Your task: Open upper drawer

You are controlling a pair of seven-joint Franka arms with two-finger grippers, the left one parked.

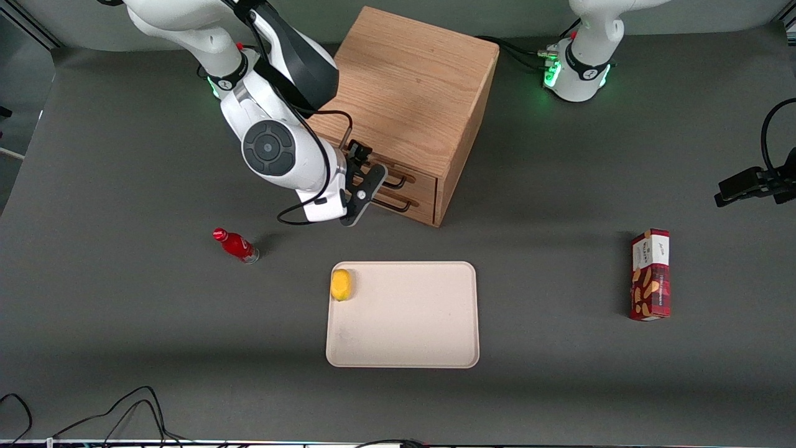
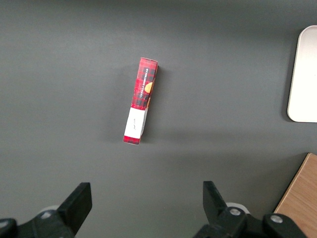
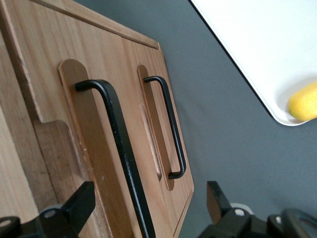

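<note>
Oak cabinet (image 1: 407, 87) on the counter (image 1: 124, 155), two drawers, upper drawer (image 1: 415, 177) shut, front facing about 7 o'clock, its black handle (image 3: 119, 148) lying level, end effector (image 1: 368, 185) open astride it, one tray (image 1: 404, 348) holding one lemon (image 1: 341, 284).

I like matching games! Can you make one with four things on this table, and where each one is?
Things:
1. lemon
2. red bottle
3. cookie box
4. claw

Places:
A. at the upper drawer's black handle
B. lying on the bare table, toward the working arm's end
C. in a corner of the cream tray
D. toward the parked arm's end of the table

Pairs: 1-C, 2-B, 3-D, 4-A
</note>
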